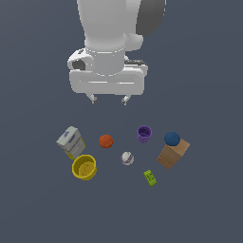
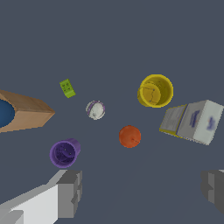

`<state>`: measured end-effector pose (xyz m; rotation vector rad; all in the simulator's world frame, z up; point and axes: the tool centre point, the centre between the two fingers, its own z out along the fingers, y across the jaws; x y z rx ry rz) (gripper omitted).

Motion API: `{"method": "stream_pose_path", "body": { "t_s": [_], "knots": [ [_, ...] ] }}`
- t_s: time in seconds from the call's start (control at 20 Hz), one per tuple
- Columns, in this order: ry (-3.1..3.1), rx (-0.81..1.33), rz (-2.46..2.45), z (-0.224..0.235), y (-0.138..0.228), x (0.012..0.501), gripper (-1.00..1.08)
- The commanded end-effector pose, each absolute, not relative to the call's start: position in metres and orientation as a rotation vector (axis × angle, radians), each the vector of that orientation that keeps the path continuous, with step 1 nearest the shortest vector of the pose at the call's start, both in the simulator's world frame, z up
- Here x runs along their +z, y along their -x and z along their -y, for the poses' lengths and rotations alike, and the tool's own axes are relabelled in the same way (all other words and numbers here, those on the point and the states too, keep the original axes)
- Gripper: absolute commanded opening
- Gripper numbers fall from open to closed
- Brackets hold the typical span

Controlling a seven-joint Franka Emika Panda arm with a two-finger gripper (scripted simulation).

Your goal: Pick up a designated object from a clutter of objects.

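A Panda gripper (image 1: 109, 100) is shown poised above the clutter, fingers spread wide and holding nothing. The white-purple ball (image 1: 127, 158) lies apart from its neighbours, with the orange ball (image 1: 106, 141) at its ten o'clock and the purple cup (image 1: 144, 134) at one o'clock in the exterior view. A straight descent centred on it is judged best. The plain grey surface (image 1: 199, 209) is otherwise featureless.

Open tool (image 1: 109, 100) above white-purple ball (image 1: 127, 158)
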<state>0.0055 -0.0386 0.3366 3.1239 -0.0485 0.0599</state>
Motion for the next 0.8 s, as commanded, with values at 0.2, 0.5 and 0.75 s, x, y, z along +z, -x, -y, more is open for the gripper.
{"method": "stream_pose_path", "body": {
  "t_s": [0.2, 0.5, 0.75],
  "knots": [
    [-3.127, 0.046, 0.033, 0.036, -0.003, 0.336, 1.00],
    [-3.134, 0.010, -0.010, 0.028, 0.003, 0.336, 1.00],
    [-3.134, 0.012, -0.007, 0.028, 0.003, 0.336, 1.00]
  ]
}}
